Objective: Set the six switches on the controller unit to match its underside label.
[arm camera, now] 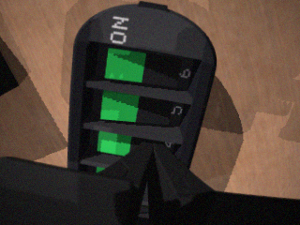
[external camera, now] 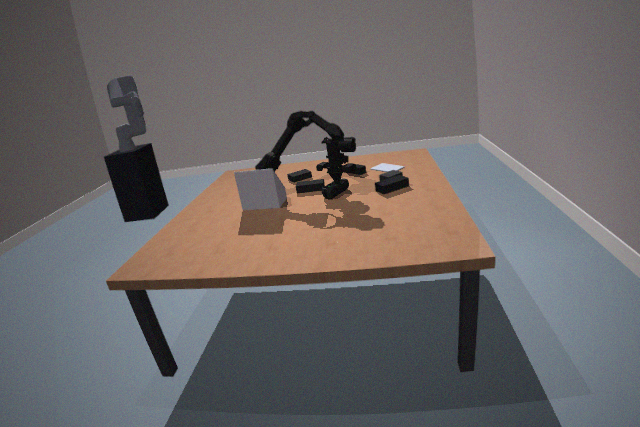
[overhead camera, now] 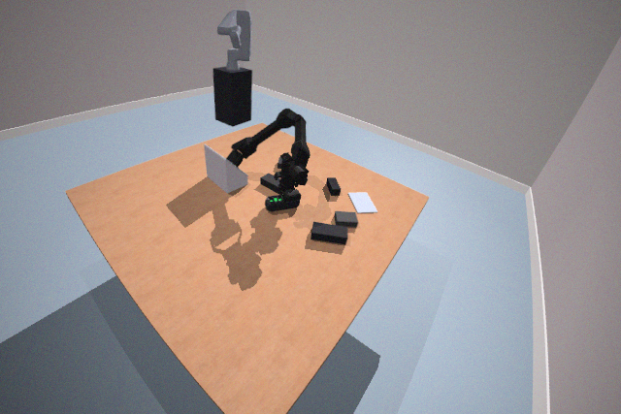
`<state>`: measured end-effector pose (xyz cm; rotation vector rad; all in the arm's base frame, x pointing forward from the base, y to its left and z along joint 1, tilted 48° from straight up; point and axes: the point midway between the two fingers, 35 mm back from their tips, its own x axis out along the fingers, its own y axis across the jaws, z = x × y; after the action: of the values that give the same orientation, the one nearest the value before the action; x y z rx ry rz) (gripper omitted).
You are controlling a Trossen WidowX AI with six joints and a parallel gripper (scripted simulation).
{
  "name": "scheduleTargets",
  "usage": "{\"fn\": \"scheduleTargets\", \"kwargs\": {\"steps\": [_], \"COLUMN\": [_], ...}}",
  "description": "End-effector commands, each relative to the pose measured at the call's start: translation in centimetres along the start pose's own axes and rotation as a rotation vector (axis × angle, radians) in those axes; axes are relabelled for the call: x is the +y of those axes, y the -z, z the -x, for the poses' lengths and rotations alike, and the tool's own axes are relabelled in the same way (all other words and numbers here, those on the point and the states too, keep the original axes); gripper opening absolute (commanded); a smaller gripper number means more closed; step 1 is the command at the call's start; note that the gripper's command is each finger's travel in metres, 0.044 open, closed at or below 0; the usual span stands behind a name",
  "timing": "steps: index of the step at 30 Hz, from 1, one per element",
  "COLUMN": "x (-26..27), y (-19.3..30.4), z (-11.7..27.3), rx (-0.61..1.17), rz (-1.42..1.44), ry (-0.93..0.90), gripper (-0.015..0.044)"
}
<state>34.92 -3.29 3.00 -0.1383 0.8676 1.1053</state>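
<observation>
The dark grey controller unit (overhead camera: 282,202) (external camera: 334,189) (arm camera: 159,29) sits on its base on the bench, its label hidden. In the wrist view the ON mark is at its top left, and switches numbered 6, 5 and 4 show green ends on the left and dark ends on the right. A further green end shows partly; the other switches are hidden by the gripper. Which ends are pressed is hard to tell. My gripper (overhead camera: 286,192) (external camera: 336,180) (arm camera: 151,149) is shut and empty, pointing down, its tips over the dark end of switch 4. Contact cannot be told.
A grey slanted panel (overhead camera: 220,171) (external camera: 255,189) stands near the arm's base. Dark modules (overhead camera: 271,182) (external camera: 310,186) lie beside the unit. A long black block (overhead camera: 329,233) (external camera: 391,185), a grey block (overhead camera: 345,219) and a white sheet (overhead camera: 362,202) (external camera: 387,167) lie further off.
</observation>
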Motion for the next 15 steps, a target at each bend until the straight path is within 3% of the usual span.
{"fn": "scheduleTargets", "kwargs": {"steps": [1, 7, 11, 15], "x": [0.0, 0.0, 0.0, 0.0], "y": [-0.1, 0.0, 0.0, 0.0], "z": [-0.1, 0.2, 4.1, 4.4], "rx": [-0.002, 0.001, 0.0, 0.0], "rz": [-0.002, 0.001, -0.002, -0.002], "ry": [-0.003, -0.001, -0.002, -0.002], "gripper": [0.0, 0.0, 0.0, 0.0]}}
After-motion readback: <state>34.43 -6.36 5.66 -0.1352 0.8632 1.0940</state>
